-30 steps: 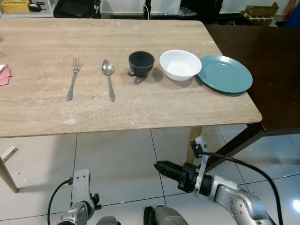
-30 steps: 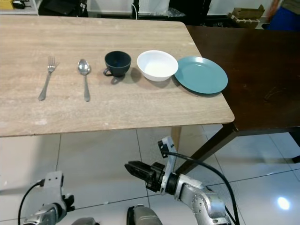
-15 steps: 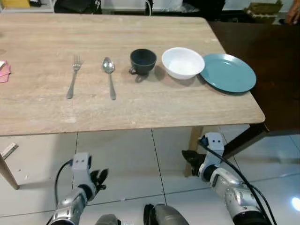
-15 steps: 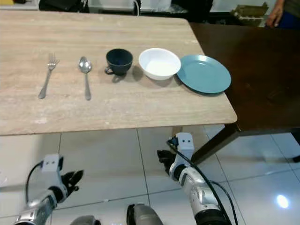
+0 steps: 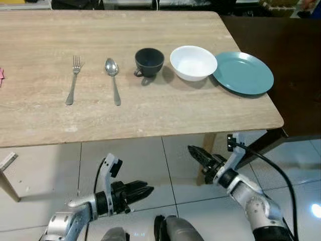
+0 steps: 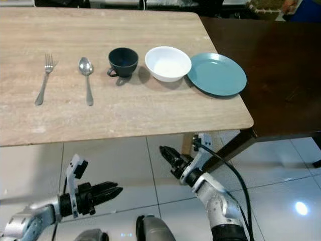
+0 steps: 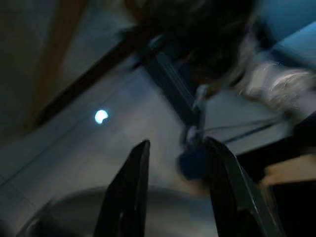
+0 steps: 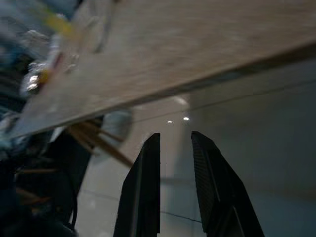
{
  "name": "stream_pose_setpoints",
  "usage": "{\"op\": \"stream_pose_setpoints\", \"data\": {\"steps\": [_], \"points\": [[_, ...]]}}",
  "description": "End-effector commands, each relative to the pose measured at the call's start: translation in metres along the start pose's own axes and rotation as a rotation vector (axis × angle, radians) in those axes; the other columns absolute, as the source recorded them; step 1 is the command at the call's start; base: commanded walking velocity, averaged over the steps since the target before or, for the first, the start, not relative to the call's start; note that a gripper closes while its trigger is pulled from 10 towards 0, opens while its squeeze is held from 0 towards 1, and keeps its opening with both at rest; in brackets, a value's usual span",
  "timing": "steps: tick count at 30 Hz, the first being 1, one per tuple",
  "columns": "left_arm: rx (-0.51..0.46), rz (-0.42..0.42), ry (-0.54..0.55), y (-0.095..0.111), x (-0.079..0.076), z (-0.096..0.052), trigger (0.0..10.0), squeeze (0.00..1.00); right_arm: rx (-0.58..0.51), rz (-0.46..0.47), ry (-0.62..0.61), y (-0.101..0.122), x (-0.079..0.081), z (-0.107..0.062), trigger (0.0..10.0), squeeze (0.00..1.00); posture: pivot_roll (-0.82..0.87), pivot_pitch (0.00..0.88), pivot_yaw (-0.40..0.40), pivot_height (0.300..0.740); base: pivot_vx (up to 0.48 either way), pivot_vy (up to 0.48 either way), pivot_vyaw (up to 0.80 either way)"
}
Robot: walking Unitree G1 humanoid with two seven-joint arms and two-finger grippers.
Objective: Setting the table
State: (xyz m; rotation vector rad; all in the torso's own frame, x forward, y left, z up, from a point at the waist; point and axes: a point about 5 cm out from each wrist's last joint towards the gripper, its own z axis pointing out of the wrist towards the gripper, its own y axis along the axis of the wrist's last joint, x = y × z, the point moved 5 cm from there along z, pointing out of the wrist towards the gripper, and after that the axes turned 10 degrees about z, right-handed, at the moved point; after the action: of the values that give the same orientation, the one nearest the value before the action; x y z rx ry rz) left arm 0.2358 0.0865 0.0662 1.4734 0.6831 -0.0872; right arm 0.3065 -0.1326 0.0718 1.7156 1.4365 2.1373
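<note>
On the light wooden table (image 5: 150, 115) a fork (image 5: 73, 79), a spoon (image 5: 113, 79), a dark cup (image 5: 149, 61), a white bowl (image 5: 193, 63) and a teal plate (image 5: 244, 73) lie in a row from left to right. Both grippers hang below the table's front edge, over the floor. My left gripper (image 5: 148, 191) points right, open and holding nothing; its fingers (image 7: 133, 173) stand apart. My right gripper (image 5: 193, 149) points up and left toward the table's underside, near the leg; a narrow gap shows between its fingers (image 8: 148, 168), with nothing in it.
A dark brown table (image 5: 291, 60) adjoins the wooden one on the right. A wooden table leg (image 5: 208, 150) and a dark slanted leg (image 5: 261, 148) stand near my right arm. White floor tiles (image 5: 150, 165) lie below. A person in blue (image 5: 313, 7) is at the far right.
My left gripper has swung up and forward and now points right. My right gripper has tilted to point up and left. The tableware has not moved; the camera shifted slightly.
</note>
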Motion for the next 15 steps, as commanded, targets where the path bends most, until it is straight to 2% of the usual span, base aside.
{"op": "stream_pose_setpoints", "data": {"steps": [1,3,4,5,6,7,9,10,12,13,15], "points": [[-0.034,-0.015,-0.033,0.008,-0.007,0.000,10.0,0.00,0.005,0.023,0.013,-0.003,0.000,-0.004,10.0,0.00,0.05,0.120,-0.035,0.740,0.000,0.000,0.00],[-0.116,0.003,-0.051,0.032,-0.013,0.002,10.0,0.00,-0.004,0.027,0.029,-0.002,0.003,-0.005,10.0,0.00,0.05,0.121,-0.036,0.740,0.000,0.000,0.00],[-0.196,0.026,-0.054,0.055,-0.015,0.006,10.0,0.00,-0.011,0.038,0.043,-0.001,0.005,-0.005,10.0,0.00,0.05,0.120,-0.039,0.740,0.000,0.000,0.00],[-0.196,0.026,-0.054,0.055,-0.015,0.006,10.0,0.00,-0.011,0.038,0.043,-0.001,0.005,-0.005,10.0,0.00,0.05,0.120,-0.039,0.740,0.000,0.000,0.00],[-0.248,0.040,-0.058,0.070,-0.018,0.007,10.0,0.00,-0.016,0.047,0.053,-0.001,0.007,-0.004,10.0,0.00,0.05,0.119,-0.041,0.740,0.000,0.000,0.00],[-0.350,0.072,-0.054,0.101,-0.019,0.010,10.0,0.00,-0.012,0.058,0.084,-0.002,0.012,-0.004,10.0,0.00,0.06,0.121,-0.042,0.740,0.000,0.000,0.00],[-0.493,0.109,-0.064,0.141,-0.025,0.010,10.0,0.00,0.006,0.073,0.143,-0.005,0.023,-0.003,10.0,0.00,0.06,0.121,-0.041,0.740,0.000,0.000,0.00],[-0.530,0.118,-0.068,0.151,-0.027,0.010,10.0,0.00,0.012,0.076,0.160,-0.006,0.026,-0.003,10.0,0.00,0.06,0.121,-0.041,0.740,0.000,0.000,0.00],[-0.597,0.127,-0.007,0.171,-0.019,0.005,10.0,0.00,0.051,0.084,0.214,-0.012,0.036,-0.005,10.0,0.00,0.06,0.120,-0.037,0.740,0.000,0.000,0.00],[-0.597,0.127,-0.007,0.171,-0.019,0.005,10.0,0.00,0.051,0.084,0.214,-0.012,0.036,-0.005,10.0,0.00,0.06,0.120,-0.037,0.740,0.000,0.000,0.00],[-0.605,0.145,0.084,0.180,-0.007,0.003,10.0,0.00,0.106,0.076,0.244,-0.021,0.042,-0.007,10.0,0.00,0.07,0.118,-0.031,0.740,0.000,0.000,0.00]]}}
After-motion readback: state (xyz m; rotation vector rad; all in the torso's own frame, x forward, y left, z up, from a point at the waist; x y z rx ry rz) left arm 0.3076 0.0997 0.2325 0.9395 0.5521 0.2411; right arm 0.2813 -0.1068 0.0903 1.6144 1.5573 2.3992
